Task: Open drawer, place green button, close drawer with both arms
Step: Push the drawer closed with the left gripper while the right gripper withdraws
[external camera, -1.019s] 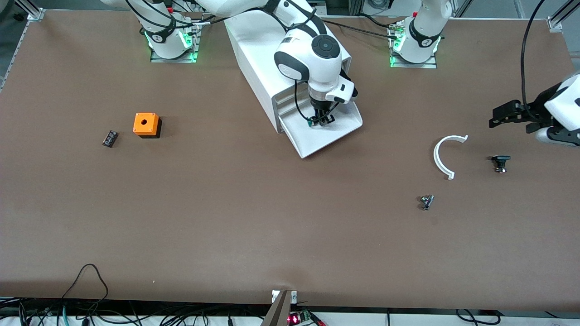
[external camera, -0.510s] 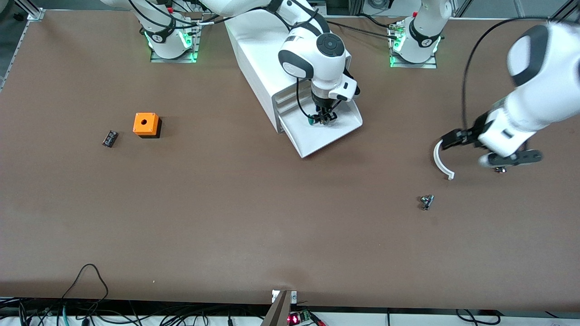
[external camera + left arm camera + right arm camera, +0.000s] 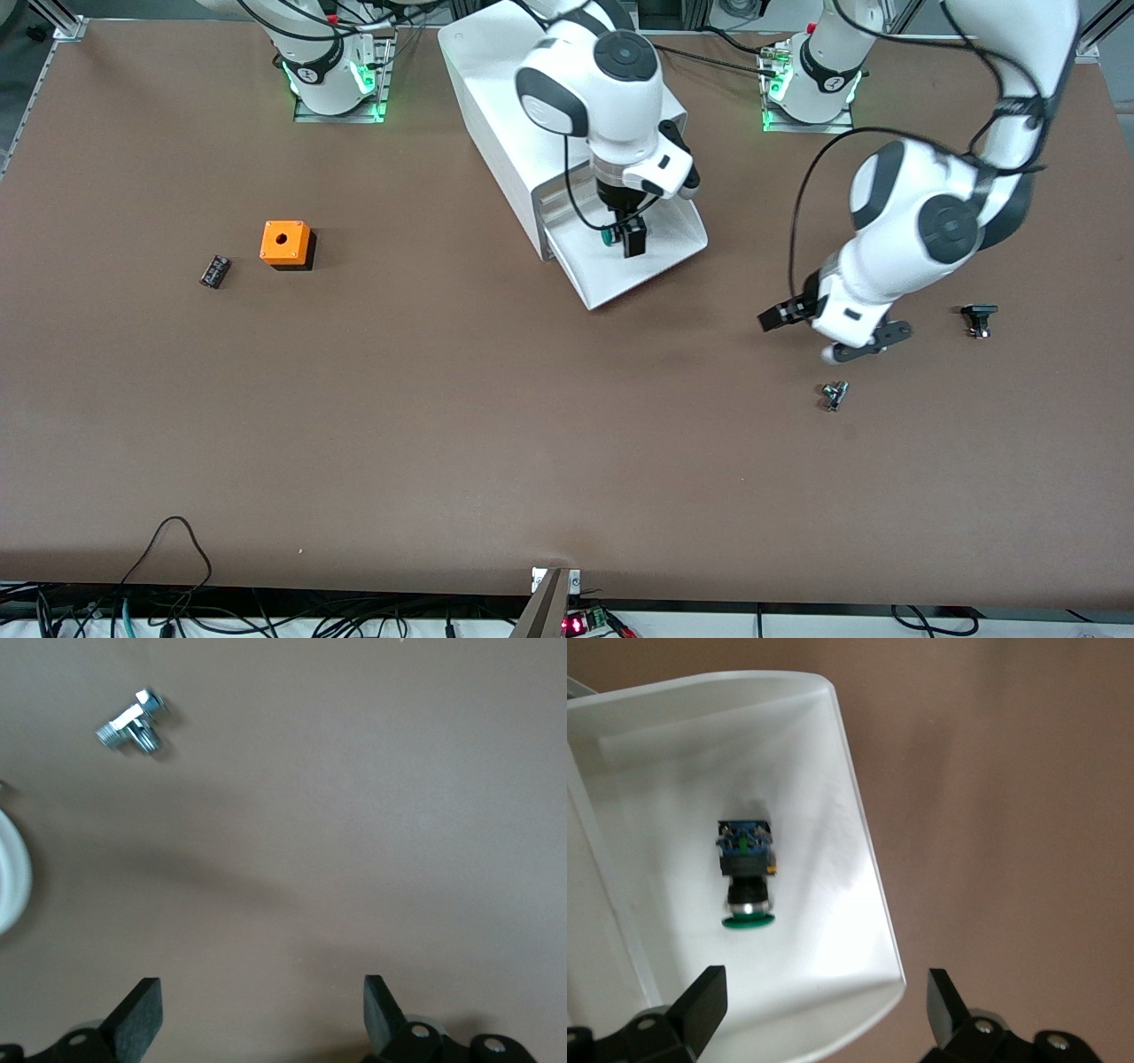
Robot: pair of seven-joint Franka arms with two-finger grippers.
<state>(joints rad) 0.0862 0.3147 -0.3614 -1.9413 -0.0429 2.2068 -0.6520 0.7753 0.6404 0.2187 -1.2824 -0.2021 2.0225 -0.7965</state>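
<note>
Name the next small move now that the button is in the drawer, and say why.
Probably lift the right gripper clear. The button lies free in the open drawer between its open fingers, so lifting comes next; the left gripper hovers open over bare table.

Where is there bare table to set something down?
Bare: the wide table strip nearest the front camera, and between the orange box and the drawer. Crowded: under the left gripper, by the metal fitting and black-capped switch.
</note>
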